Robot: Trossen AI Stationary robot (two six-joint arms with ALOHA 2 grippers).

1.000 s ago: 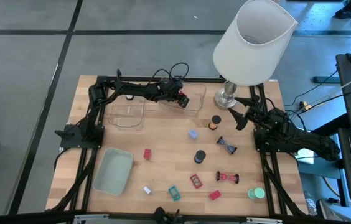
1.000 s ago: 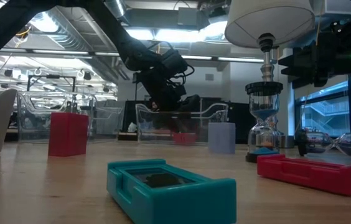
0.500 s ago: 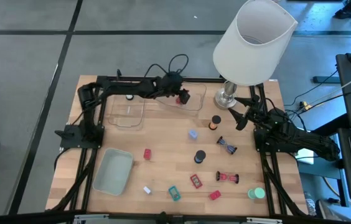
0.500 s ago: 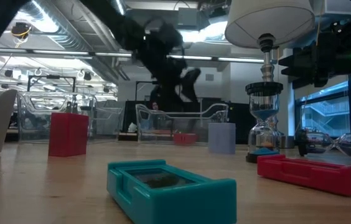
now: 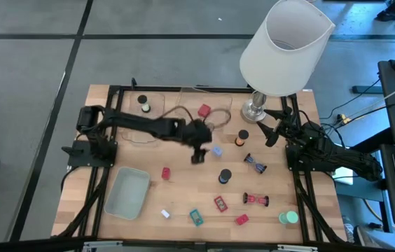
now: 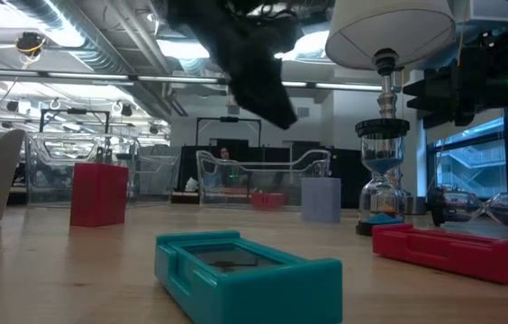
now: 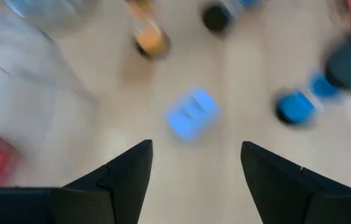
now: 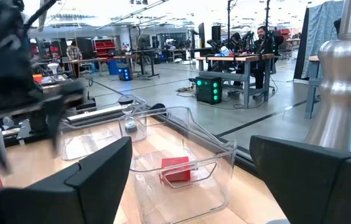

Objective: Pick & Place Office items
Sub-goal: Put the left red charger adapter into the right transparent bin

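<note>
1. Blue block [image 7: 191,113] lies on the wooden table [image 5: 183,192], just under my left pincer [image 7: 191,165].
2. My left pincer is spread and holds nothing.
3. My right pincer [image 5: 271,134] waits spread near the lamp [image 5: 285,45].

It was a large open robotics lab or workshop: a wooden table [image 5: 183,175] stood on grey concrete floor, while exposed ceiling ducts [image 6: 101,40], long workbenches [image 8: 238,59], equipment racks and a seated person [image 8: 264,34] filled the hall behind.
</note>
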